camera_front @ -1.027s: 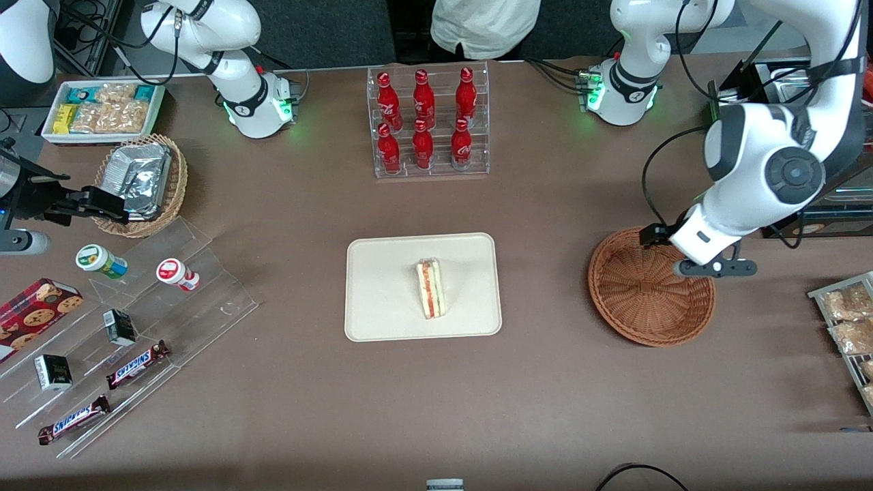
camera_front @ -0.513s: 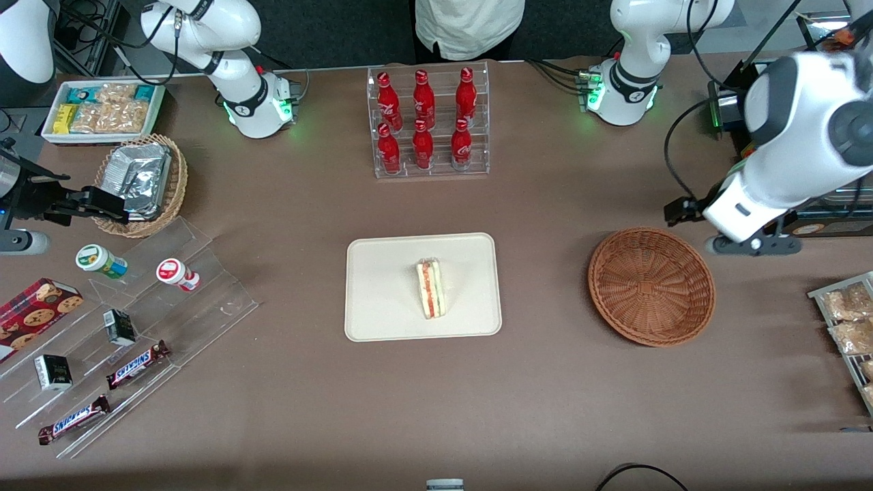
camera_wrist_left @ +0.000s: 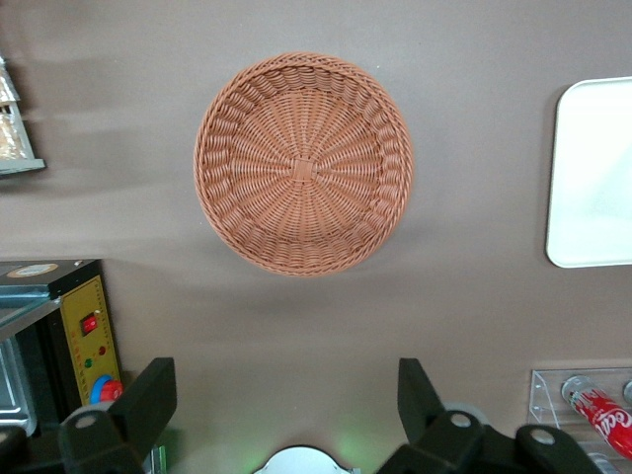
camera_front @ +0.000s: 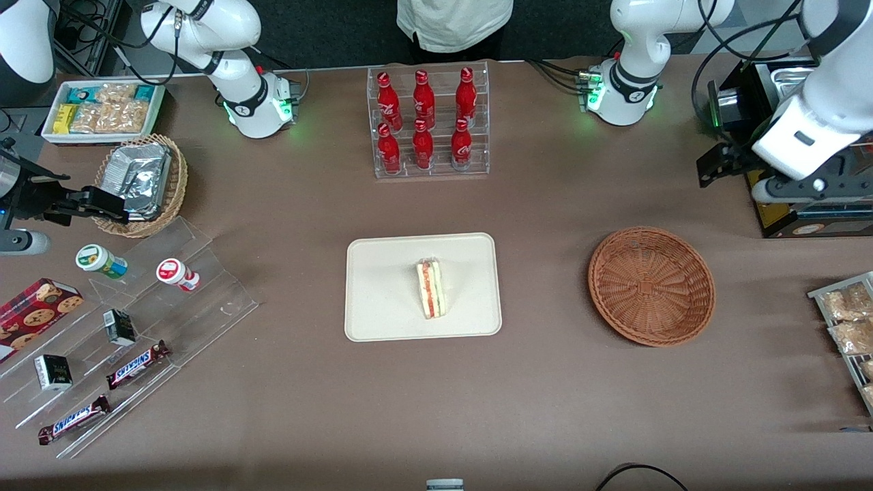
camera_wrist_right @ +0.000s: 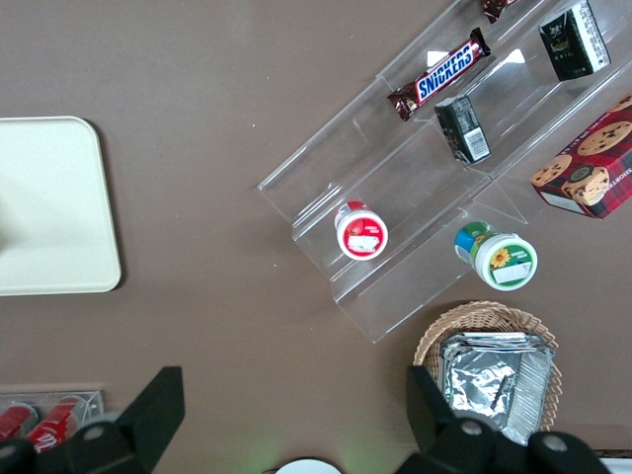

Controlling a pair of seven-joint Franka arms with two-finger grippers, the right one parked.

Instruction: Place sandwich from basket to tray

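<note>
The sandwich, a wedge with red, pale and green layers, lies on the cream-white tray at mid-table. The reddish-brown wicker basket stands beside the tray toward the working arm's end, with nothing in it. My gripper hangs high, farther from the front camera than the basket, near a black appliance. In the left wrist view the gripper is open with only bare table between its fingers, and the basket and an edge of the tray show above them.
A black appliance with a yellow panel stands close to the gripper. A clear rack of red bottles is farther back than the tray. A rack of snack packets sits at the working arm's end. Acrylic steps with candy bars lie toward the parked arm's end.
My gripper has left the basket's rim, rising and drawing away from the front camera toward the working arm's end. The sandwich stays still on the tray.
</note>
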